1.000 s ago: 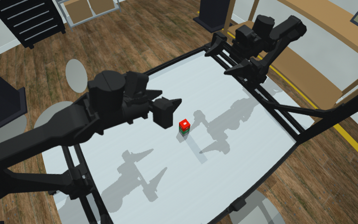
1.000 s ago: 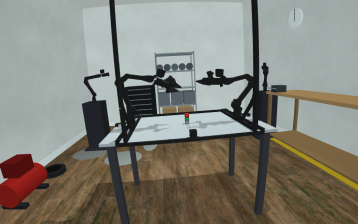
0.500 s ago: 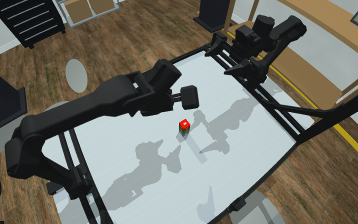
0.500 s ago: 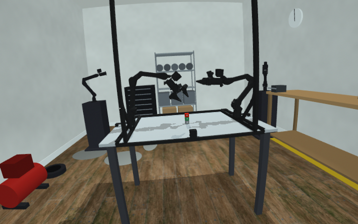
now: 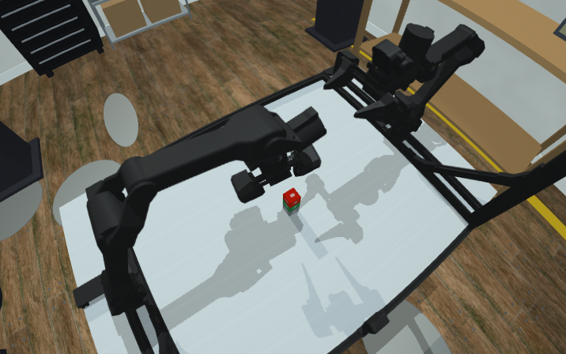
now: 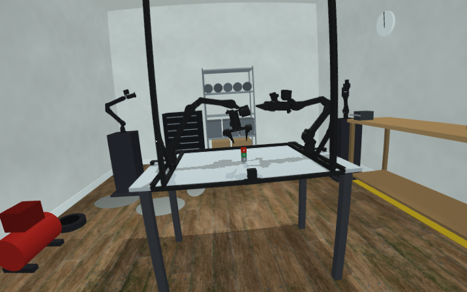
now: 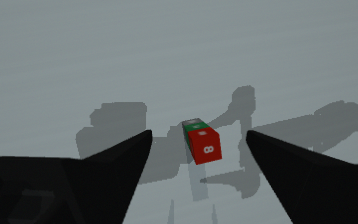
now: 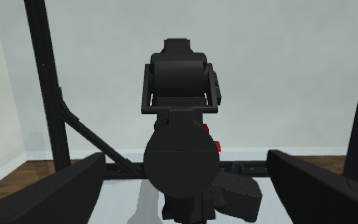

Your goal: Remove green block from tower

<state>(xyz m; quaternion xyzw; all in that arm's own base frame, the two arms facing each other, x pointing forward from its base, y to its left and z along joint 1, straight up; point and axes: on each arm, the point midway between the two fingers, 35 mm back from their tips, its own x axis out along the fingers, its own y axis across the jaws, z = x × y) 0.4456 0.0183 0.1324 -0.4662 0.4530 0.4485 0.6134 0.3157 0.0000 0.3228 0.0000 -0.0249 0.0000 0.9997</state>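
Note:
The tower [image 5: 292,202] stands near the middle of the white table. A red block showing 8 [image 7: 206,145] is on top, the green block [image 7: 192,128] is in the middle and a grey block [image 7: 194,121] is at the bottom. The 3 on the green block is not visible. My left gripper [image 5: 277,175] hangs above the tower, pointing down, open and empty; the left wrist view shows the tower between its fingers, well below them. My right gripper [image 5: 343,99] is open and empty, held high over the table's far edge, level and pointing at the left arm.
A black frame [image 5: 442,167] runs round the table, with tall uprights [image 6: 151,86] at its sides. A small black mount [image 5: 377,321] sits on the front edge. A wooden bench [image 6: 413,127] stands beyond the right arm's side.

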